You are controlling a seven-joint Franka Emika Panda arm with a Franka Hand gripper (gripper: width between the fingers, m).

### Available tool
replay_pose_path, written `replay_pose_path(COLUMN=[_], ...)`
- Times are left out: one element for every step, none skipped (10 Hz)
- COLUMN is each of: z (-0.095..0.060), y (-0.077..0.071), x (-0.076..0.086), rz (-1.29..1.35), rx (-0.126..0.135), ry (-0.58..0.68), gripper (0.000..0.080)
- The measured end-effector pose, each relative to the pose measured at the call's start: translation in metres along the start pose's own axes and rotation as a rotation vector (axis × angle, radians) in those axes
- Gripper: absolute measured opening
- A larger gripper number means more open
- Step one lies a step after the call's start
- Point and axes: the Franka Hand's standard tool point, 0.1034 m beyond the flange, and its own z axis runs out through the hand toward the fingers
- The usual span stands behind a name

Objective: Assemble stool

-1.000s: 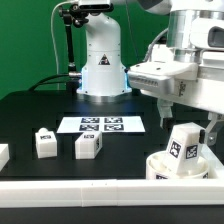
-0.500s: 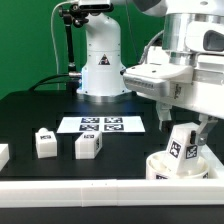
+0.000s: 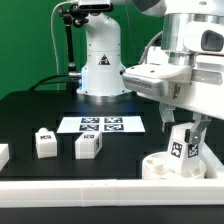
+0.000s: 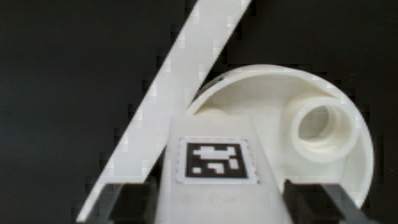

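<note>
My gripper (image 3: 184, 132) is shut on a white block leg (image 3: 183, 147) with a black-and-white tag. It holds the leg upright on the round white seat (image 3: 160, 168) at the exterior view's lower right. In the wrist view the leg (image 4: 217, 190) fills the gap between my two dark fingers (image 4: 125, 203), its tag facing the camera. Behind it lies the seat (image 4: 267, 95) with a round socket hole (image 4: 320, 125). Two loose legs lie on the black table at the exterior view's left, one (image 3: 44, 142) beside the other (image 3: 88, 145). A third shows at the edge (image 3: 3, 155).
The marker board (image 3: 100, 125) lies flat mid-table in front of the white robot base (image 3: 100, 60). A long white border rail (image 3: 70, 190) runs along the near edge and shows beside the seat in the wrist view (image 4: 187, 80).
My gripper has closed on the leg, staying at the same height. The seat looks shifted slightly toward the exterior view's left. The loose legs have not moved.
</note>
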Motion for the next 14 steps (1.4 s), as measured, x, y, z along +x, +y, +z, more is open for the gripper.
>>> replay_pose_path(z=[0.0002,0.0004,0.0004,0.0006,0.0007,0.0008,0.0007,0.0007,0.0006,0.0006,0.0006,0.0008,0.0011,0.0013], y=[-0.0020,-0.0039,-0.0050,-0.0049,-0.0051,-0.0053,-0.0051,-0.0051,-0.0050,-0.0049,-0.0049,-0.0051,-0.0061,-0.0085], x=[0.0015,0.0026,0.0039,0.0035,0.0036,0.0031,0.0035,0.0036,0.0039,0.0040,0.0041,0.0041,0.0032,0.0045], rz=[0.074,0.198,0.287,0.376,0.440,0.501,0.585,0.629,0.716,0.788,0.847,0.905,1.032,1.146], rx=[0.023,0.047,0.072,0.080,0.081,0.081,0.081,0.081,0.080,0.080,0.080,0.081,0.092,0.120], ry=[0.002,-0.001,-0.006,-0.009,-0.010,-0.010,-0.013,-0.015,-0.018,-0.021,-0.024,-0.023,-0.002,0.005], gripper=[0.0338,0.0338,0.0338,0.0340,0.0340,0.0340,0.0340,0.0340,0.0340,0.0340,0.0340,0.0340,0.0340,0.0340])
